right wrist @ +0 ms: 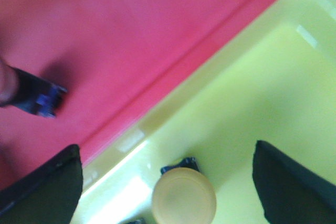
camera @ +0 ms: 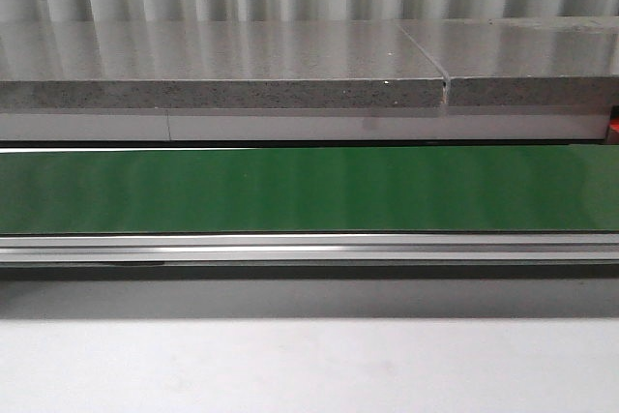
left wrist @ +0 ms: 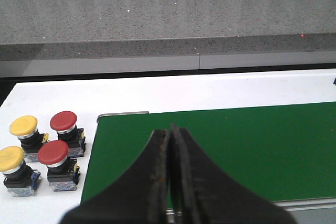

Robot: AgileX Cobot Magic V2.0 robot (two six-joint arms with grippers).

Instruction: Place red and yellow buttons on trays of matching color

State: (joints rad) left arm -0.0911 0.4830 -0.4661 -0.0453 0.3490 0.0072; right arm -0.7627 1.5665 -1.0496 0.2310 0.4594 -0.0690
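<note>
A yellow button (right wrist: 184, 195) sits in the yellow tray (right wrist: 252, 93) between the spread right claw (right wrist: 168, 182). At lower left, four buttons (left wrist: 42, 150) wait beside the pressed-together left claw (left wrist: 169, 177). Rigid and light, they look best gripped across the domed cap.

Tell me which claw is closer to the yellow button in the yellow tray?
Right. The right claw straddles the yellow button in the yellow tray; the left claw hangs above the green belt.
</note>
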